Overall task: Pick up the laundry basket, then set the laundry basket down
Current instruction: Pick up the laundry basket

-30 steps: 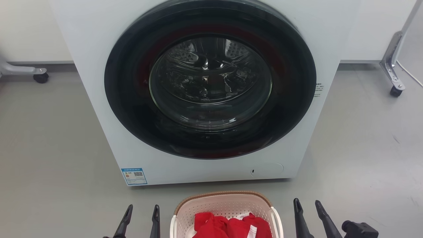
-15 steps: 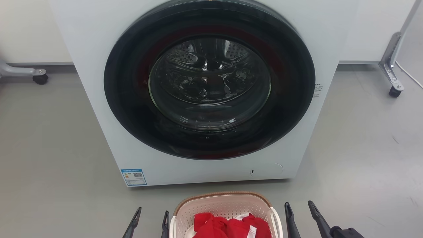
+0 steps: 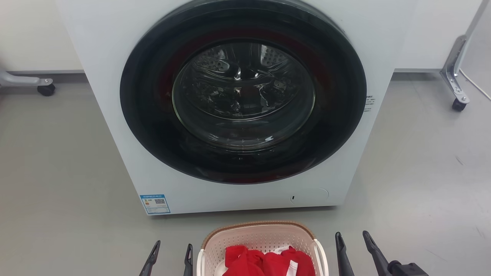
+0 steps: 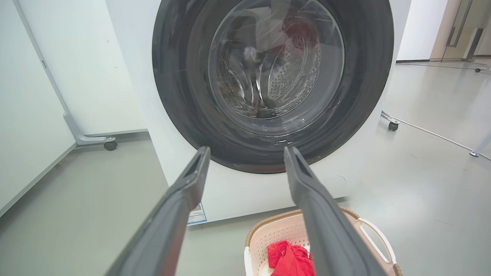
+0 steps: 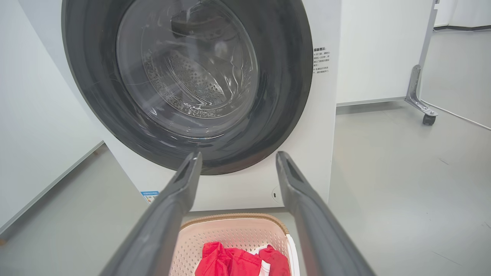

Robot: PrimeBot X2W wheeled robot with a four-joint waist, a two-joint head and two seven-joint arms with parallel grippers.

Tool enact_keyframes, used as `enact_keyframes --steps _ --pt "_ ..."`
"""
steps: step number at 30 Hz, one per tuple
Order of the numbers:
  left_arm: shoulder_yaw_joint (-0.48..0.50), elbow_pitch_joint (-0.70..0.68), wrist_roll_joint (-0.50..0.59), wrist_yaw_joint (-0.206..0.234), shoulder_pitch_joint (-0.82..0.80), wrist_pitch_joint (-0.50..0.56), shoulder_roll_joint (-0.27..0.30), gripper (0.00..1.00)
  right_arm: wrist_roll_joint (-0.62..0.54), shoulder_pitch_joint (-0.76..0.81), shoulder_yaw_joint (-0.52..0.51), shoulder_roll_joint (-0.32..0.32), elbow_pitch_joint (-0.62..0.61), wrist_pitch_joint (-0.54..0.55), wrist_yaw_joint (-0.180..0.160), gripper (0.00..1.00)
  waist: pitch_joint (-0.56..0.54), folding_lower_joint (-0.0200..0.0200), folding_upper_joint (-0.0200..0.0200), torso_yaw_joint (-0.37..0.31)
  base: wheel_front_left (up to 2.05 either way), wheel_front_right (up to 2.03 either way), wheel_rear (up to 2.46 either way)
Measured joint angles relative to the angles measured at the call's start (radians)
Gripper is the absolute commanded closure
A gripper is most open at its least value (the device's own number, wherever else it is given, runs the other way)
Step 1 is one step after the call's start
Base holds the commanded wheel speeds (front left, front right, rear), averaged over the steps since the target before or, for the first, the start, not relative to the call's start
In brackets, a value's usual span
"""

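Observation:
The laundry basket [image 3: 261,239] sits on the grey floor at the bottom centre of the head view, just in front of the washer. It is cream and perforated with a brown rim, and red clothes [image 3: 264,262] lie inside. My left gripper [image 3: 172,249] is open just left of it, its inner finger close to the left handle, apart as far as I can tell. My right gripper [image 3: 352,239] is open a little off the right handle. The basket [image 4: 280,234] lies to the right of the open left gripper [image 4: 247,151], and the basket [image 5: 230,234] lies to the left of the open right gripper [image 5: 238,155].
A white front-loading washer [image 3: 115,126] with a shut dark round door [image 3: 243,92] stands right behind the basket. Wheeled metal frame legs stand at the far left [image 3: 42,86] and far right [image 3: 456,96]. Grey floor spreads on both sides.
Both grippers came inward toward the basket's sides, then eased out slightly. They remain open. The basket has not moved.

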Motion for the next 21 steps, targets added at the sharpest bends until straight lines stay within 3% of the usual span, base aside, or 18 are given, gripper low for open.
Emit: enact_keyframes --steps 21 --pt "0.012 0.005 -0.002 0.000 0.000 0.000 -0.008 0.00 -0.016 0.000 -0.013 0.000 -0.008 0.000 0.001 0.00 0.015 0.0000 0.0000 0.000 0.00 0.00 0.00"
